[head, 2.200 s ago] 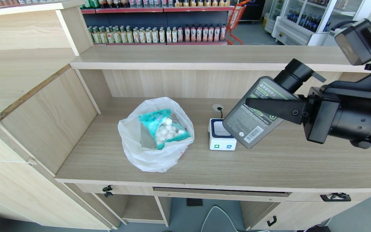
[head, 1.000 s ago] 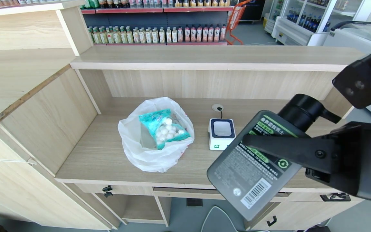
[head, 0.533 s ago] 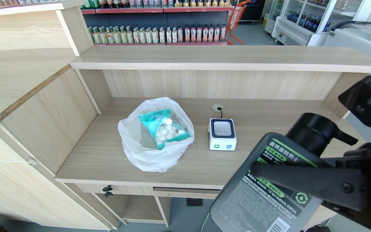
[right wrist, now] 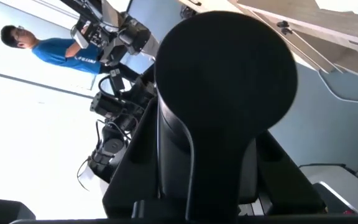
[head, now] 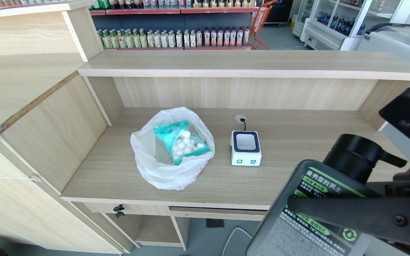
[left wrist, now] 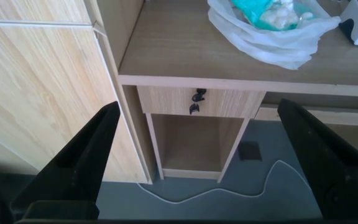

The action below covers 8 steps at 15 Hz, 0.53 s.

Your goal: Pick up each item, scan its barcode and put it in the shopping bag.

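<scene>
Bright, even light; faint shadows; head view edges bowed.

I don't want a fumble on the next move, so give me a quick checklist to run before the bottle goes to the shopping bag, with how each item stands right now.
1. Grip: right gripper shut on the pump bottle, one finger across its label: ok.
2. Barcode scanned: the bottle is held off the front edge of the desk, away from the scanner: cannot tell.
3. Shopping bag mouth open upward, teal packet lying inside: ok.
4. Left gripper open, low in front of the desk, out of the bottle's way: ok.
</scene>
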{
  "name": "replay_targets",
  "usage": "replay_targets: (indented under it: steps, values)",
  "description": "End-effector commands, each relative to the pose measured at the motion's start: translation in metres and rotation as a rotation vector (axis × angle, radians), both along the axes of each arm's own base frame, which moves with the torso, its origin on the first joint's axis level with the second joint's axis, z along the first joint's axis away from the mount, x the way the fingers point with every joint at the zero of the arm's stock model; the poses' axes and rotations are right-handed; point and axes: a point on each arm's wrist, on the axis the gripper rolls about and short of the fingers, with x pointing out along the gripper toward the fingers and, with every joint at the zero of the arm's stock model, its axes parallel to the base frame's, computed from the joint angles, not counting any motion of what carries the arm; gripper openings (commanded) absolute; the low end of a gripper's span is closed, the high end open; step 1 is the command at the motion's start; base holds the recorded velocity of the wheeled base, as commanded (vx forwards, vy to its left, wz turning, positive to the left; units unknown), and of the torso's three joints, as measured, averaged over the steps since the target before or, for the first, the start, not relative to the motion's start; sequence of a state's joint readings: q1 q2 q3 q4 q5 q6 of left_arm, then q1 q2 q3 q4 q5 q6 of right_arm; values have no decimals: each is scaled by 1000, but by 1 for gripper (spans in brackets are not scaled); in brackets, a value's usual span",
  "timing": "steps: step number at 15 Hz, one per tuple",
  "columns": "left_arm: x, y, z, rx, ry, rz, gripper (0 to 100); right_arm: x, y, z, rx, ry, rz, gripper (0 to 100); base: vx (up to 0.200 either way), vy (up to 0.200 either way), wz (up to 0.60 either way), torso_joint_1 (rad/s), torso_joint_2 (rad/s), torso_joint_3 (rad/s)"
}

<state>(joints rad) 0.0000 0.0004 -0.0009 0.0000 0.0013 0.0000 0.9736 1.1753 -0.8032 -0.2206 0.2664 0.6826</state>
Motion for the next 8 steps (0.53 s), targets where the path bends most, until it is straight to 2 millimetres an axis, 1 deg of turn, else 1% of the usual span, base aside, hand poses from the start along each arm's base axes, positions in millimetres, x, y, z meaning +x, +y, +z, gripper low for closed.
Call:
replay_targets:
  steps: [1, 5, 7, 8]
  values:
    - [0, 0, 0, 0, -1, 0, 100, 1, 1, 3, 1, -9, 2, 0, 0, 0, 0, 0, 0, 0]
    - [0, 0, 0, 2, -1, 0, 100, 6, 8, 6, 0, -9, -1, 0, 0, 0, 0, 0, 0, 0]
    - [0, 0, 0, 0, 0, 0, 100, 14, 11, 6, -21, -73, -27, 0, 0, 0, 0, 0, 0, 0]
    - [0, 0, 0, 2, 0, 0, 100, 22, 8, 7, -38, -127, -56, 0, 0, 0, 0, 0, 0, 0]
